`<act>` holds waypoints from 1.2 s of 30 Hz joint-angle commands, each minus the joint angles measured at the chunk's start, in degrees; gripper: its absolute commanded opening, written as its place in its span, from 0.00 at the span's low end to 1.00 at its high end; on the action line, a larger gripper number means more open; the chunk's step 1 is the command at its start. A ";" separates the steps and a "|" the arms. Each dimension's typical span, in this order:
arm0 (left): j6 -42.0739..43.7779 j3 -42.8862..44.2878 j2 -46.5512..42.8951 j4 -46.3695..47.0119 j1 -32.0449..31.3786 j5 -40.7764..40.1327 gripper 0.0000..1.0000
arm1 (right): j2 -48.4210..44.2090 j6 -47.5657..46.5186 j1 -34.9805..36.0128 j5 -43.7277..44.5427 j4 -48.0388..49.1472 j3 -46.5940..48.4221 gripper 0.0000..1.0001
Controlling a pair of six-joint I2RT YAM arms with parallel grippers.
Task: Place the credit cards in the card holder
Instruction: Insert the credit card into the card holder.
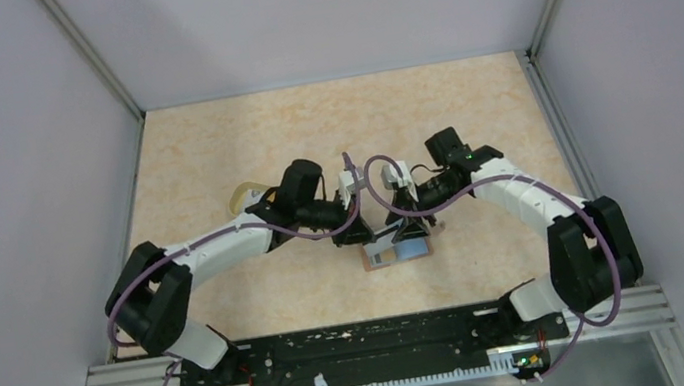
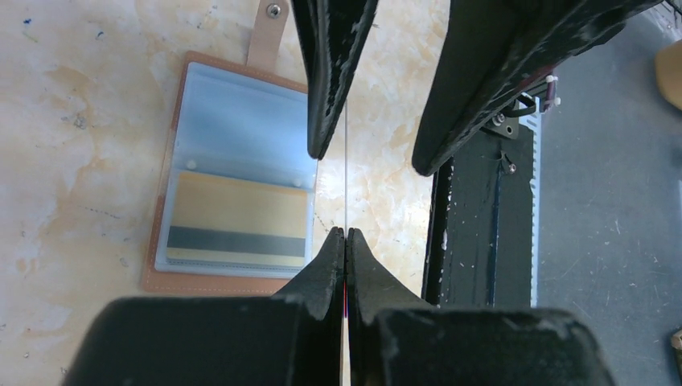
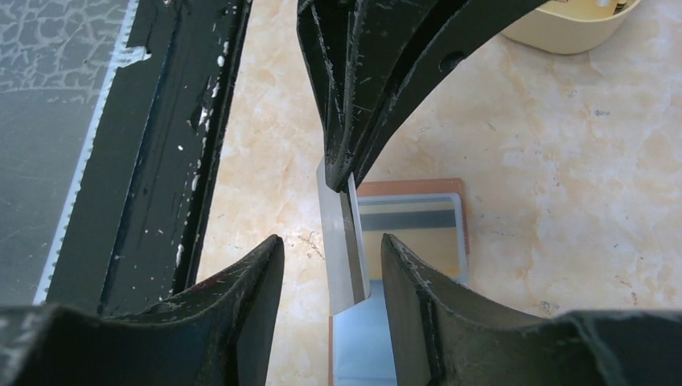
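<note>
Credit cards show in two places. A thin white card (image 3: 344, 257) of plastic hangs edge-down in the air, and an orange-yellow card (image 2: 237, 217) with a dark stripe sits in a clear pocket of the card holder (image 2: 241, 129). This small reddish-brown folding wallet lies open and flat, its light blue lining up and its snap tab pointing away from the fold.

The holder rests on the beige marbled bench (image 1: 211, 151), near its middle, with a strip of clear bench between it and the black base rail (image 3: 161, 161).

The left gripper (image 2: 346, 233) is pinched tight on the white card, its two black fingers pressed together on the card's faces. The card stands above the bench beside the holder's edge.

The right gripper (image 3: 331, 237) faces it from the other side with its fingers spread. One finger stands on each side of the white card, which is nearer one finger than the other, and a gap shows on at least one side.

A translucent yellowish plastic cup (image 1: 246, 196) stands farther back, toward the bench's left edge and behind the left arm.
</note>
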 commanded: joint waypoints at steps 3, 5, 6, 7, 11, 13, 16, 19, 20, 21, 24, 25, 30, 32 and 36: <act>1.81 0.36 -3.42 2.42 -0.46 1.15 0.00 | 1.85 1.72 1.35 0.34 1.91 0.59 0.39; 1.46 -0.09 -4.00 3.52 -0.46 0.68 0.00 | 2.48 1.83 1.54 0.30 1.02 1.36 0.24; 0.82 -0.56 -4.41 4.58 -0.46 0.09 0.00 | 2.88 1.91 1.55 0.08 -0.02 2.07 0.08; 0.22 -1.29 -4.88 6.03 -0.46 -1.08 0.10 | 3.38 2.03 1.55 -0.46 -1.32 3.35 0.00; -7.52 -7.00 -8.86 15.48 -0.46 -8.28 0.60 | 4.32 4.48 0.74 -6.01 -6.16 7.98 0.00; -11.24 -12.72 -12.89 24.47 -0.37 -10.58 0.77 | 3.55 5.56 -1.45 -9.45 -6.66 8.54 0.00; -18.08 -22.47 -19.92 40.20 -0.37 -16.48 0.98 | 1.19 13.71 -5.54 -14.80 -1.44 6.62 0.00; -27.16 -32.90 -23.74 58.26 -0.37 -25.10 0.99 | -2.40 28.91 -9.64 -20.92 13.31 2.56 0.00; -29.77 -35.86 -23.37 63.07 -0.37 -26.89 0.99 | -3.79 35.28 -10.36 -22.24 19.68 0.55 0.00; -31.55 -37.00 -22.20 66.97 -0.37 -27.01 0.99 | -5.12 41.72 -10.63 -22.64 26.92 -1.37 0.00; -37.94 -37.39 -15.81 79.07 -0.37 -24.12 0.98 | -8.93 64.80 -10.66 -20.12 52.08 -8.27 0.00; -39.26 -37.13 -13.14 83.92 -0.37 -22.68 0.98 | -9.80 72.57 -10.66 -18.61 60.42 -10.62 0.00; -43.50 -34.10 1.72 100.41 -0.51 -20.74 0.91 | -9.63 88.55 -10.67 -15.48 75.24 -14.36 0.00; -44.10 -31.22 4.45 100.57 -0.94 -19.66 0.88 | -9.29 89.66 -10.62 -15.17 75.83 -14.66 0.00; -43.68 -27.78 5.80 100.55 -1.42 -19.27 0.80 | -8.97 91.08 -10.41 -14.87 77.26 -15.00 0.00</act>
